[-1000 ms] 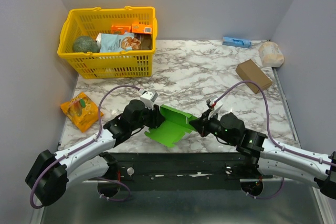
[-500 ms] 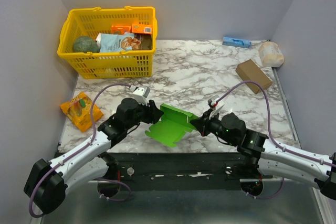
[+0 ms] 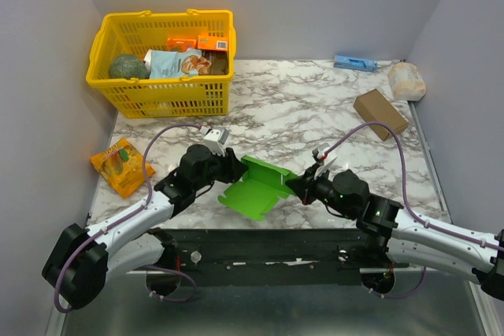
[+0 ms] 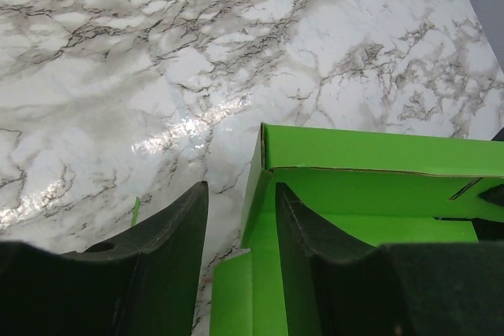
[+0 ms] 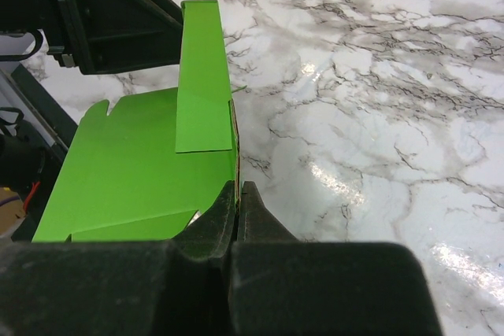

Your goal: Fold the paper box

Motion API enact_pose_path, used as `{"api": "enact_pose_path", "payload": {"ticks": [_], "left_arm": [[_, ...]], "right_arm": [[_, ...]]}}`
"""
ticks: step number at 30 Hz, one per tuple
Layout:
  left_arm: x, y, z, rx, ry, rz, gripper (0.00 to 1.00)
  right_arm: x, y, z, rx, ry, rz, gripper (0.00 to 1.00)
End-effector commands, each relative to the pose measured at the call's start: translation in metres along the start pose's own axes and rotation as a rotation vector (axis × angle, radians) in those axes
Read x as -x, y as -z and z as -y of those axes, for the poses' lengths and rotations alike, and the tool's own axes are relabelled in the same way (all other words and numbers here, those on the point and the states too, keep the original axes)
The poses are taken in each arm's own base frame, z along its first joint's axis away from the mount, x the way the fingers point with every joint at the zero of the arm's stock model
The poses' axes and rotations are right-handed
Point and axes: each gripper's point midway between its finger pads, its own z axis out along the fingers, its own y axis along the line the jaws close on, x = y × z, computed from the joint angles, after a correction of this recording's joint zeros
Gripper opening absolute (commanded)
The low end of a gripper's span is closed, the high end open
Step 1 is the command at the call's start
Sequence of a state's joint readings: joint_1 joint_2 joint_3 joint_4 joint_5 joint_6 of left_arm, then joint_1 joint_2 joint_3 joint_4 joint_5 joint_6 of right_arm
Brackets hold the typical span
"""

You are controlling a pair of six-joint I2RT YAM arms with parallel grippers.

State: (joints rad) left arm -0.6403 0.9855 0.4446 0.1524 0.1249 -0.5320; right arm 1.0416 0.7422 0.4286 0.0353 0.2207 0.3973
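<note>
The paper box is bright green card, partly folded, held up above the table between my two arms. My left gripper is open at its left end. In the left wrist view the box's upright left wall stands between the two open fingers without being pinched, and the gripper sits low over the box floor. My right gripper is shut on the box's right wall. The right wrist view shows the jaws of that gripper clamped on the thin edge of the box.
A yellow basket with groceries stands at the back left. A small orange packet lies at the left edge. A brown cardboard box, a white pouch and a blue item sit at the back right.
My left gripper shifted a little and now straddles the box's left wall. The right gripper kept its hold and stayed put.
</note>
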Motion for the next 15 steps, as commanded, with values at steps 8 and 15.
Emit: {"api": "enact_pose_path", "payload": {"ticks": [8,15], "left_arm": [[0.000,-0.008,0.002,-0.027,0.005,0.010,0.18],[0.000,-0.007,-0.013,0.053,0.002,0.020,0.10]], "right_arm": [[0.004,0.000,0.004,-0.026,-0.008,0.027,0.05],[0.011,0.004,0.000,-0.023,-0.029,0.024,0.39]]}}
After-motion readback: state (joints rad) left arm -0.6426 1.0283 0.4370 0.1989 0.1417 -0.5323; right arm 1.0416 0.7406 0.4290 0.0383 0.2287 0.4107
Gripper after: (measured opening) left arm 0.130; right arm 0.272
